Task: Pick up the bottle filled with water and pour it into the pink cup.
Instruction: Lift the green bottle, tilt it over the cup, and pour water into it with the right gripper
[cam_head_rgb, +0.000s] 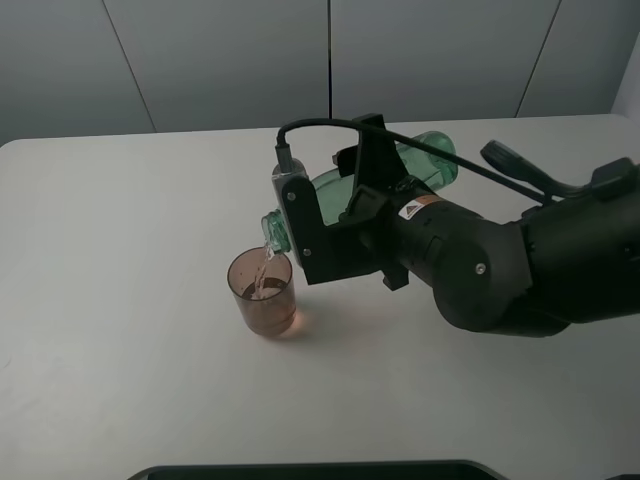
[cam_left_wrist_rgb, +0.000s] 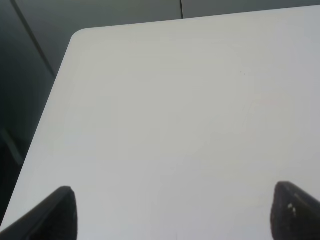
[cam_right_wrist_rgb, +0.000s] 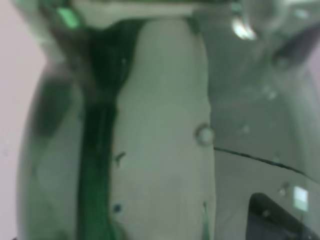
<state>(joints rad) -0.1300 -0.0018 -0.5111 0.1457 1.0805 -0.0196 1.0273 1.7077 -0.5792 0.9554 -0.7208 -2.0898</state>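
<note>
My right gripper (cam_head_rgb: 362, 190) is shut on the green see-through bottle (cam_head_rgb: 425, 158) and holds it tipped nearly level, base to the back right, mouth down at the left. A thin stream of water (cam_head_rgb: 266, 256) falls from the mouth into the pink cup (cam_head_rgb: 262, 292), which stands upright on the table just below and holds some water. The bottle's wet green wall (cam_right_wrist_rgb: 160, 140) fills the right wrist view. My left gripper (cam_left_wrist_rgb: 172, 215) is open and empty over bare table; it does not show in the exterior high view.
The white table (cam_head_rgb: 120, 250) carries only the cup. Its rounded corner (cam_left_wrist_rgb: 80, 35) and edge show in the left wrist view, with a dark drop beyond. A black cable (cam_head_rgb: 320, 125) loops over the right wrist. A dark base (cam_head_rgb: 300, 470) lies at the table's front edge.
</note>
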